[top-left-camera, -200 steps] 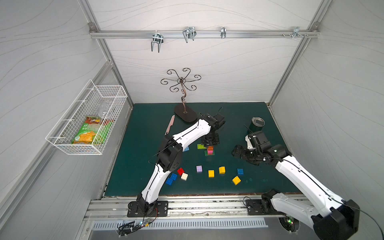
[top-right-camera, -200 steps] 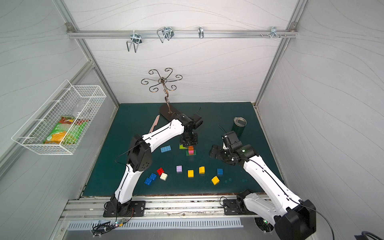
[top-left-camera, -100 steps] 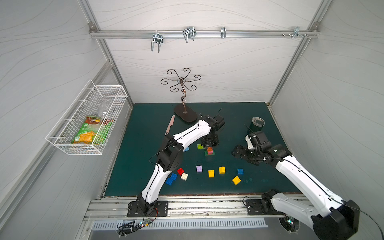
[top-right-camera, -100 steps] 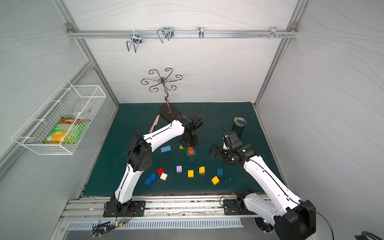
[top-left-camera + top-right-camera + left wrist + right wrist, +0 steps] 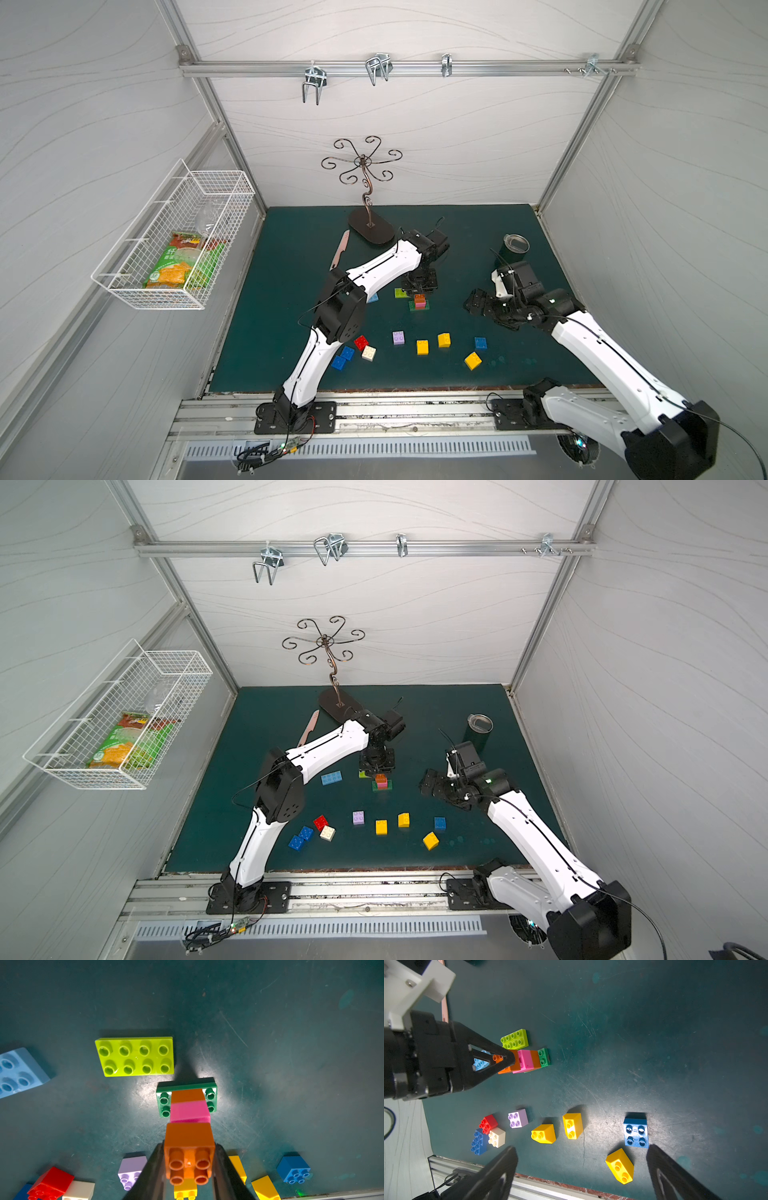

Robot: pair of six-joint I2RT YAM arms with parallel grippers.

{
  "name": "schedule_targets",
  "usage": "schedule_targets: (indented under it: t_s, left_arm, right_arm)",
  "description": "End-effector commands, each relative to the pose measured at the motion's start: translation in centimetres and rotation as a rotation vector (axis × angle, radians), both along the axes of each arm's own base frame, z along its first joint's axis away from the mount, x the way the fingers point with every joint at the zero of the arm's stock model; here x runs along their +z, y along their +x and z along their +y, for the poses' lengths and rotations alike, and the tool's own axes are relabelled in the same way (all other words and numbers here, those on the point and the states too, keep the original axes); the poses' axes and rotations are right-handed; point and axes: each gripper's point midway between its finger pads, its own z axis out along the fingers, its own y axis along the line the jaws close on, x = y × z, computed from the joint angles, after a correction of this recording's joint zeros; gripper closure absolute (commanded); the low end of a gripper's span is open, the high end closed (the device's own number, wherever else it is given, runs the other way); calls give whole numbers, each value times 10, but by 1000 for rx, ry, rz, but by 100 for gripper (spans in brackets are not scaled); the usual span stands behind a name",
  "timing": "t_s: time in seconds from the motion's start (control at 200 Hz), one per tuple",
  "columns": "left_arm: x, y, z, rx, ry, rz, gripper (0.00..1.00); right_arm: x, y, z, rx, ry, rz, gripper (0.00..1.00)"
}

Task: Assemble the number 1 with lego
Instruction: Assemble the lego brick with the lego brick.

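Pressure should go straight down — your left claw (image 5: 189,1145) is clenched on the top orange brick (image 5: 188,1136), with the pink brick (image 5: 190,1110) and green base (image 5: 164,1101) directly beneath it; your right claw (image 5: 581,1147) hangs spread, empty, well aside.

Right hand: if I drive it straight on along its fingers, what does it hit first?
Most likely the bare dark green mat: the open right hand aims into the gap between a yellow square plastic brick and a blue square plastic brick. Depth is unclear, so it may clip either.
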Motion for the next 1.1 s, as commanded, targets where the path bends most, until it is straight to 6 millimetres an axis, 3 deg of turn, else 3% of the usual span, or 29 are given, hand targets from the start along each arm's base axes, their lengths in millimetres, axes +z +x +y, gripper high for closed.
schedule_targets:
  t_s: [0.0, 0.44, 1.096]
  left_arm:
    - [-13, 3, -7, -10, 10, -17, 99]
    - [-24, -3, -9, -15, 36, -8, 100]
    - [-89, -15, 10, -89, 188, 82, 100]
  right_arm:
    - [-5, -5, -3, 12, -8, 17, 1]
    - [-6, -5, -4, 20, -12, 15, 1]
    - [-6, -5, -8, 19, -17, 17, 1]
